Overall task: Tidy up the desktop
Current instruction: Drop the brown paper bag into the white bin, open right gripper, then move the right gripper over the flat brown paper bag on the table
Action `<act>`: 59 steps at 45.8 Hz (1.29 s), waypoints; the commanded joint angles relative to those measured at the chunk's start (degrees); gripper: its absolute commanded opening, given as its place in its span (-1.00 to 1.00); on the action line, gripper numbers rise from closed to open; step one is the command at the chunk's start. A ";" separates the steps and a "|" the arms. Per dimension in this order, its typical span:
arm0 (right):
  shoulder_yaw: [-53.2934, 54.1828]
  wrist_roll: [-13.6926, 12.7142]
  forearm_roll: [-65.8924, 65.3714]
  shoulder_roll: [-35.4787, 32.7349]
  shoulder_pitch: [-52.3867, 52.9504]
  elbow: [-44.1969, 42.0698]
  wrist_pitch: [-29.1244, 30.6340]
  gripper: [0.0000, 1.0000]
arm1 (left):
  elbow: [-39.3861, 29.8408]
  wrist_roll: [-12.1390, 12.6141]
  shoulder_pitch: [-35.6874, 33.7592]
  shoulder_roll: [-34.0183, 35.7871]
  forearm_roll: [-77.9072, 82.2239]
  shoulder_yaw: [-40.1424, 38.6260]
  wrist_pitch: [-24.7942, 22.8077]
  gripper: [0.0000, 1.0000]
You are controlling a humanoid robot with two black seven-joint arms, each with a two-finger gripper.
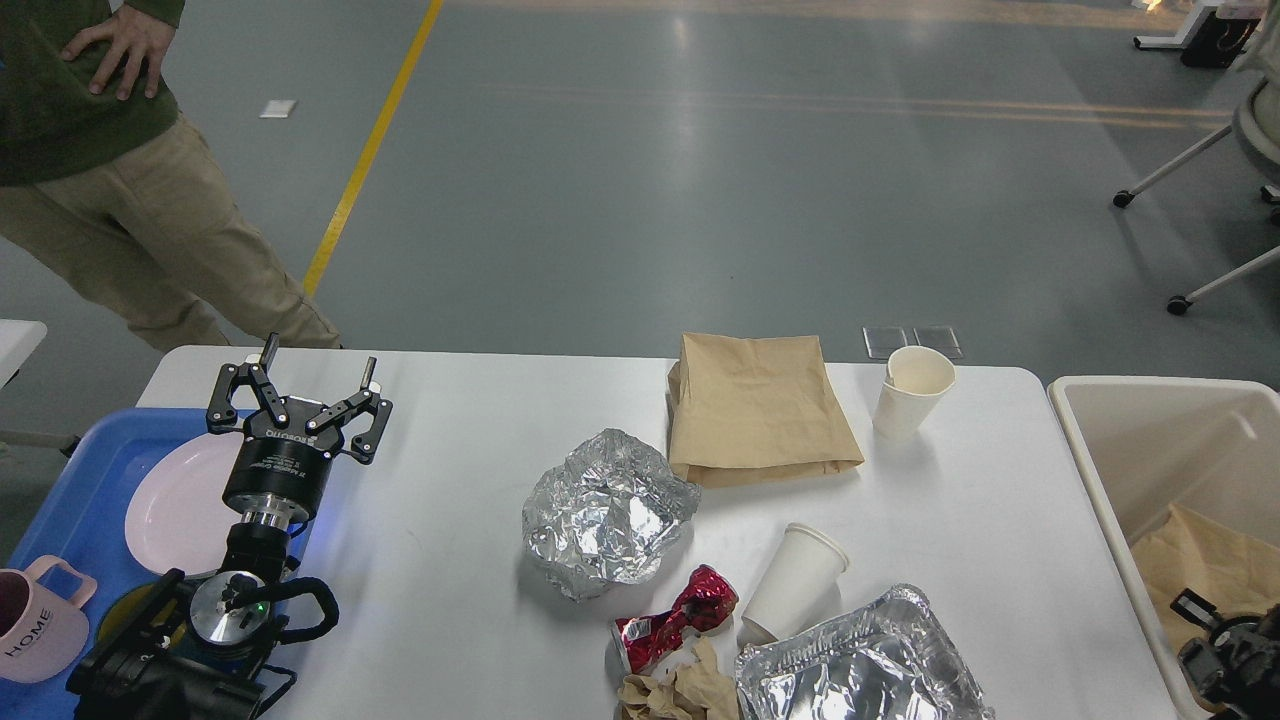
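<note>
The white desktop [450, 600] carries litter. A flat brown paper bag [760, 405] lies at the back, with an upright paper cup [910, 390] to its right. Crumpled foil [605, 510] sits mid-table. Near the front lie a tipped paper cup [795, 580], a crushed red can [675, 618], crumpled brown paper [680, 692] and a foil tray [860, 660]. My left gripper [319, 360] stands open and empty at the table's left end. My right gripper [1215, 645] shows dark and partly cut off inside the beige bin [1110, 490], just above a brown paper bag [1215, 570] there.
A blue tray [90, 470] at the left holds a pink plate [180, 500] and a pink mug [35, 625]. A person [110, 200] stands beyond the table's far left corner. Chair legs [1190, 160] stand on the floor at the far right.
</note>
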 commanded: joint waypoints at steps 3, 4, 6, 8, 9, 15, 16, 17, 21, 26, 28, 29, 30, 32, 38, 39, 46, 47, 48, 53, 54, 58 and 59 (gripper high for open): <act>0.21 0.16 0.00 -0.51 0.39 1.12 -1.42 1.00 | 0.00 0.00 -0.02 0.00 0.00 0.00 0.00 0.93; 0.21 0.16 0.00 -0.59 0.48 1.30 -1.42 1.00 | 0.00 0.00 -0.02 0.00 0.00 0.00 0.00 0.93; 0.30 0.16 0.00 -0.77 1.00 1.65 -1.42 1.00 | 0.00 0.00 -0.02 0.00 0.00 0.00 0.00 0.93; 0.30 0.16 0.00 -0.95 1.71 2.17 -1.42 1.00 | 0.00 0.00 -0.02 0.00 0.00 0.00 0.00 0.93; 0.30 0.16 0.00 -1.29 2.06 2.61 -1.33 1.00 | 0.00 0.00 -0.02 0.00 0.00 0.00 0.00 0.93; 0.39 -0.54 -0.17 -6.30 6.80 9.54 -0.89 1.00 | 0.00 0.00 -0.02 0.00 0.00 0.00 0.00 0.93; 0.39 -0.63 -0.26 -7.35 7.94 11.13 -0.72 1.00 | 0.00 0.00 -0.02 0.00 0.00 0.00 0.00 0.93; 0.39 -0.63 -0.52 -8.32 9.17 12.88 -0.54 1.00 | 0.00 0.00 -0.02 0.00 0.00 0.00 0.00 0.93; -1.01 -1.42 -1.22 -12.45 15.40 20.96 -0.10 1.00 | 0.00 0.00 -0.02 0.00 0.00 0.00 0.00 0.93; -6.01 -4.41 -3.51 -17.81 25.15 32.21 2.88 1.00 | 0.00 0.00 -0.02 0.00 0.00 0.00 0.00 0.93; -9.43 -4.59 -4.21 -18.87 30.07 36.43 4.90 1.00 | 0.00 0.00 -0.02 0.00 0.00 0.00 0.00 0.93; -11.37 -4.67 -4.30 -19.22 32.97 38.63 6.13 1.00 | 0.00 0.00 -0.02 0.00 0.00 0.00 0.00 0.93; -13.65 -4.68 -4.30 -19.31 35.78 40.65 7.53 1.00 | 0.00 0.00 -0.02 0.00 0.00 0.00 0.00 0.93; -19.79 -4.68 -4.30 -19.14 43.24 45.22 11.65 1.00 | 0.00 0.00 -0.02 0.00 0.00 0.00 0.00 0.93; -30.54 -4.76 -4.04 -14.57 62.68 53.85 27.91 1.00 | 0.00 0.00 -0.02 0.00 0.00 0.00 0.00 0.93; -30.72 -4.76 -3.95 -14.05 64.88 54.64 30.63 1.00 | 0.00 0.00 0.07 0.00 0.00 0.00 0.00 0.93; -30.98 -4.76 -3.95 -11.41 78.42 61.31 44.27 1.00 | 0.00 0.00 -0.02 0.00 0.00 0.00 0.00 0.93; -31.16 -4.85 -3.87 -10.54 80.44 62.54 45.24 1.00 | 0.00 0.00 -0.02 0.00 0.00 0.00 0.00 0.93; -31.68 -4.85 -3.86 -9.48 82.63 63.95 46.12 1.00 | 0.00 0.00 -0.02 0.00 0.00 0.00 0.00 0.93; -33.89 -4.76 -3.51 -6.31 93.54 73.53 48.94 1.00 | 0.00 0.00 -0.02 0.00 0.00 0.00 0.00 0.93; -33.71 -4.76 -3.43 -6.13 95.21 74.76 49.38 1.00 | 0.00 0.00 -0.02 0.00 0.00 0.00 0.00 0.93; -32.83 -4.76 -2.81 -5.96 100.40 79.33 50.00 1.00 | 0.00 0.00 0.07 0.00 0.00 0.00 0.00 0.93; -32.92 -4.76 -2.55 -5.87 101.45 80.82 50.00 1.00 | 0.00 0.00 0.07 0.00 0.00 0.00 0.00 0.93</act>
